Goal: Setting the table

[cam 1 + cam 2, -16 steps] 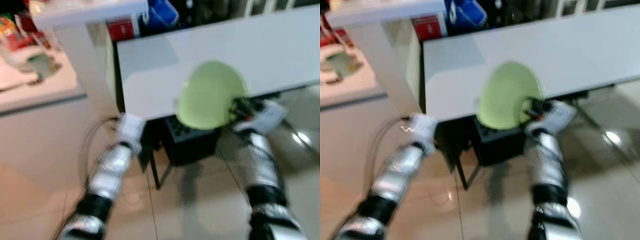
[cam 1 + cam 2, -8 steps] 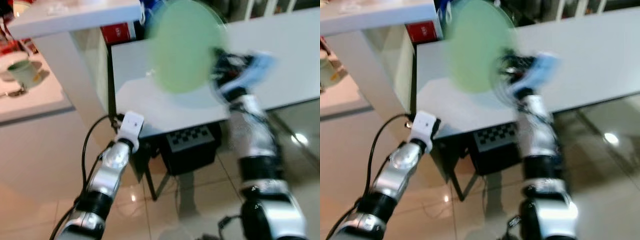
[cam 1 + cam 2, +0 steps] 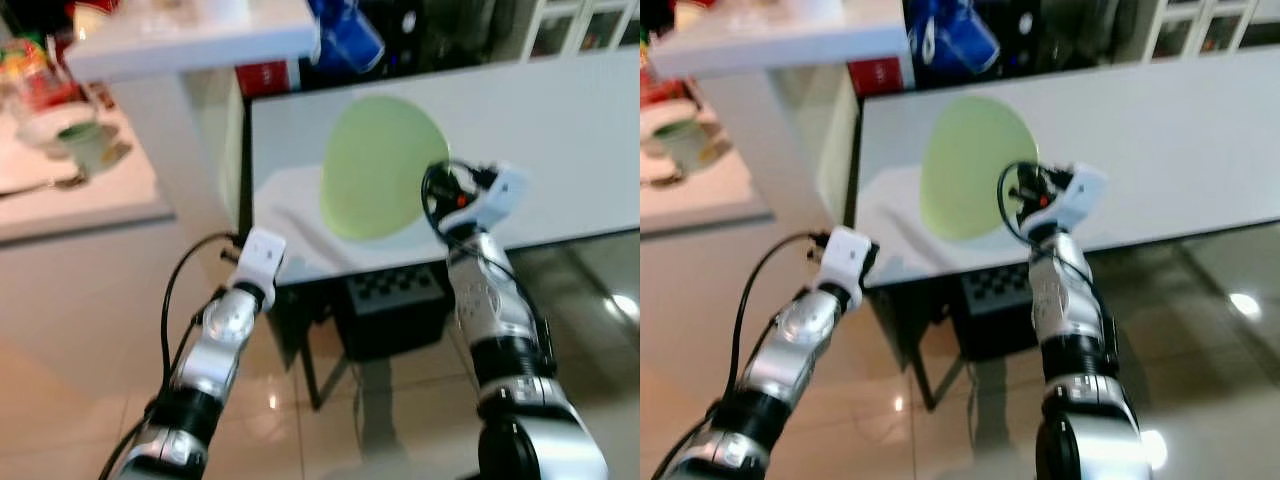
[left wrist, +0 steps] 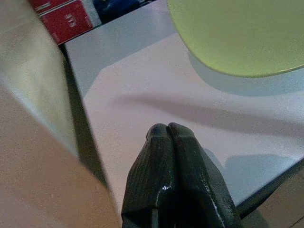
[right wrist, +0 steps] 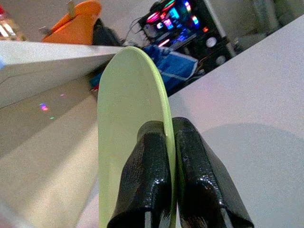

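Glossy beige tiled floor point(image 3: 80, 330) underfoot, with a long white rectangular table point(image 3: 560, 130) ahead and a white raised counter shelf point(image 3: 190, 35) at its far left corner. Beyond the table: a red box with white print point(image 3: 265, 75) and a blue plastic bag point(image 3: 345, 30) against a dark background. Off to the left, on a lower pale counter point(image 3: 90, 190), a green mug point(image 3: 85, 145), blurred.

Right gripper point(image 5: 168, 175) raised over the table's near-left part, its 2 black fingers point(image 5: 147, 180) pinched on the rim of a round pale-green plate point(image 3: 380, 165). Plate held tilted up on edge above the tabletop, not lying flat, its face turned toward the camera in the eye views and seen edge-on in the right wrist view, 1 finger on each face. Shadow of the plate falling on the white surface just beneath it.

Left gripper point(image 4: 168, 135) lower, just in front of the table's near-left corner, its 2 fingers pressed together with nothing between them (tips touching along their length). Black cable point(image 3: 175, 290) looping beside the left silver arm point(image 3: 215, 350). Under the table, a black box with a checkered top point(image 3: 395, 300) between thin dark legs.
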{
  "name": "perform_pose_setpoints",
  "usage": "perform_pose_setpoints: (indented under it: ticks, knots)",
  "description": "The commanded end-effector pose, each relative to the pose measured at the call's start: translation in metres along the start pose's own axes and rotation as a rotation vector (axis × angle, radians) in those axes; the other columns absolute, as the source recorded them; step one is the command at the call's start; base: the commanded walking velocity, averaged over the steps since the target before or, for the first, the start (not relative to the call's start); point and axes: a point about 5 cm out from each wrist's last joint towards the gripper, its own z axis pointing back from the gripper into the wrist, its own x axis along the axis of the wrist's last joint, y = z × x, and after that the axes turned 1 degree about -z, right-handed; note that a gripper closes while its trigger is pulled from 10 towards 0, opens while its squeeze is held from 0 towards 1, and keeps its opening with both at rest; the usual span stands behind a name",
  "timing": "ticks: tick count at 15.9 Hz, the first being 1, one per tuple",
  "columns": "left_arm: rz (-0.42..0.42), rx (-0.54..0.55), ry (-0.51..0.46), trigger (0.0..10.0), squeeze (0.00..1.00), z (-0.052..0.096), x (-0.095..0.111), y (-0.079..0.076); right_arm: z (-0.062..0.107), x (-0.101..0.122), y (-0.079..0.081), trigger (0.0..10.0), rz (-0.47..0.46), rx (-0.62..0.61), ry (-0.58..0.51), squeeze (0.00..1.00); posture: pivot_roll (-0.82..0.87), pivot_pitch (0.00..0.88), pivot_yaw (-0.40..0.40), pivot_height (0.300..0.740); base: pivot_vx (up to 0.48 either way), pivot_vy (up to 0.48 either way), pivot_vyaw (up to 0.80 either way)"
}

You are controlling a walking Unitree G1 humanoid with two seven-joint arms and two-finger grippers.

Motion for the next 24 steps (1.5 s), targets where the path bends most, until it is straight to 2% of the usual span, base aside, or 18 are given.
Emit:
perform_pose_setpoints:
  ticks: [1,8,11,14,16,17,19,21,23,24]
  knots:
    - [-0.004,-0.004,-0.008,10.0,0.0,-0.002,0.004,0.0,-0.003,0.009,0.002,10.0,0.015,0.011,-0.046,0.0,0.0,0.0,0.11,0.74,0.458,0.0,0.0]
    - [-0.024,-0.005,0.008,10.0,0.0,-0.002,0.003,0.0,0.0,-0.001,0.011,10.0,0.033,0.047,-0.019,0.0,0.0,0.0,0.118,0.74,0.408,-0.154,0.0]
    - [-0.063,-0.011,-0.007,10.0,0.0,-0.002,0.003,-0.001,0.001,-0.007,0.014,10.0,0.032,0.057,0.0,0.0,0.0,0.0,0.119,0.74,0.216,-0.368,0.0]
    - [-0.049,0.01,-0.017,10.0,0.0,-0.002,0.006,0.001,0.0,-0.015,0.031,10.0,0.07,0.163,0.054,0.0,0.0,0.0,0.12,0.74,0.0,0.0,0.0]
    - [-0.048,0.013,-0.016,10.0,0.0,-0.001,0.006,0.002,-0.007,-0.011,0.037,10.0,-0.005,0.18,0.05,0.0,0.0,0.0,0.124,0.74,0.0,0.0,0.0]
    - [-0.048,0.012,-0.017,10.0,0.0,-0.001,0.006,0.002,-0.011,-0.009,0.033,10.0,-0.035,0.142,0.051,0.0,0.01,0.0,0.126,0.74,0.0,0.0,0.0]
    - [-0.053,0.014,-0.023,10.0,0.0,0.001,0.006,0.004,-0.015,-0.013,0.004,10.0,-0.089,-0.014,0.086,0.0,0.02,0.0,0.131,0.74,0.0,0.0,0.0]
    - [-0.056,0.016,-0.023,10.0,0.0,0.001,0.006,0.006,-0.014,-0.015,-0.005,10.0,-0.085,-0.059,0.104,0.0,0.02,0.0,0.134,0.74,0.0,0.0,0.0]
    - [-0.065,0.016,-0.021,10.0,0.0,0.003,0.005,0.007,-0.006,-0.026,-0.033,10.0,-0.058,-0.206,0.16,0.0,0.03,0.0,0.141,0.74,0.0,0.0,0.0]
    - [-0.068,0.014,-0.022,10.0,0.0,0.004,0.005,0.008,-0.002,-0.03,-0.039,10.0,-0.058,-0.244,0.181,0.0,0.04,0.0,0.144,0.74,0.0,0.0,0.0]
